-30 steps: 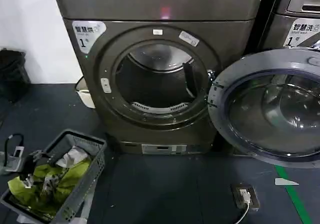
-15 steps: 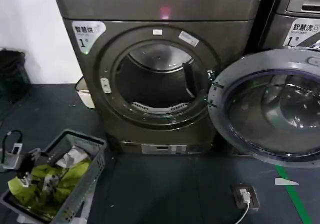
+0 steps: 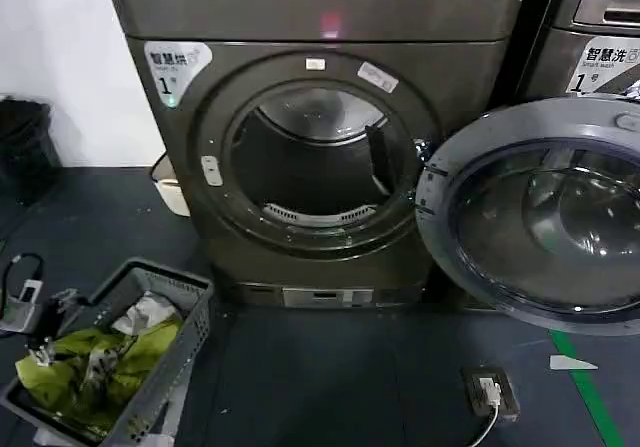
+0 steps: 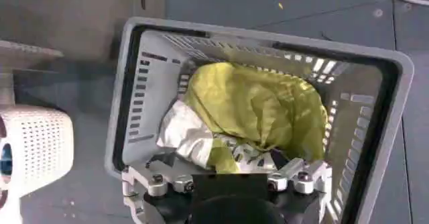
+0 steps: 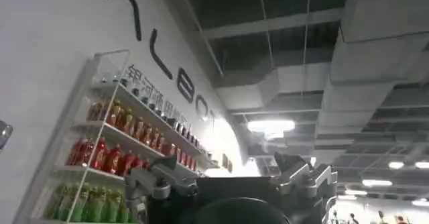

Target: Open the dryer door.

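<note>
The dryer door (image 3: 540,217) stands swung wide open to the right of the machine, its grey-rimmed inner face and dark domed glass turned toward me. The round drum opening (image 3: 310,157) is uncovered and dark inside. My left gripper (image 3: 42,329) hangs low at the left, over a grey laundry basket (image 3: 165,352); the left wrist view looks down into that basket (image 4: 137,111), and the gripper's base (image 4: 226,190) fills its lower edge. My right gripper's base (image 5: 234,202) points up at a ceiling and a shelf of bottles, away from the door.
The basket holds yellow-green cloth (image 4: 255,104) and a white piece (image 4: 184,131). A neighbouring machine (image 3: 600,37) stands behind the open door. A white perforated container (image 3: 172,189) sits left of the dryer, a black bin (image 3: 22,147) by the wall, and a floor socket (image 3: 490,392) and green tape (image 3: 590,387) lie at the right.
The left arm's parts by the basket have drifted slightly to the left. The door and basket have stayed where they were.
</note>
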Controlling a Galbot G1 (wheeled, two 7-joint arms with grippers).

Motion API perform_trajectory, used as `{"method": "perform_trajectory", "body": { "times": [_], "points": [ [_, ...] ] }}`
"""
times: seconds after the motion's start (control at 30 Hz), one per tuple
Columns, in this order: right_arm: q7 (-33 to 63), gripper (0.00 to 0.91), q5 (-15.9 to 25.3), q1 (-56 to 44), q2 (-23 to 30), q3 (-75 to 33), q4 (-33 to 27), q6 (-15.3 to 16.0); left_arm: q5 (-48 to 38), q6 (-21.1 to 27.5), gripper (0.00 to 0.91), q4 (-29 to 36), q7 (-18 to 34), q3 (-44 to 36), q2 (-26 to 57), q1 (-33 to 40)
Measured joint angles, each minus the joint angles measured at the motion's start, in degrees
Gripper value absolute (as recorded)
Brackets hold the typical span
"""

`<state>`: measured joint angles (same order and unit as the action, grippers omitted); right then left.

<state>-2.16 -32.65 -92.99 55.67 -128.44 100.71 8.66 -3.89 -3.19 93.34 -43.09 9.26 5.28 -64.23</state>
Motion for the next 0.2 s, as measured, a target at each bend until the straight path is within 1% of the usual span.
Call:
{"method": "perform_trajectory", "body": {
  "times": [0.2],
  "points": [
    [-0.15,0.907,-0.19,-0.06,0.35,-0.09,0.02,-0.02,-0.06,-0.02,0.907,0.48,-0.47,0.00,0.98,0.15]
  ]
}}
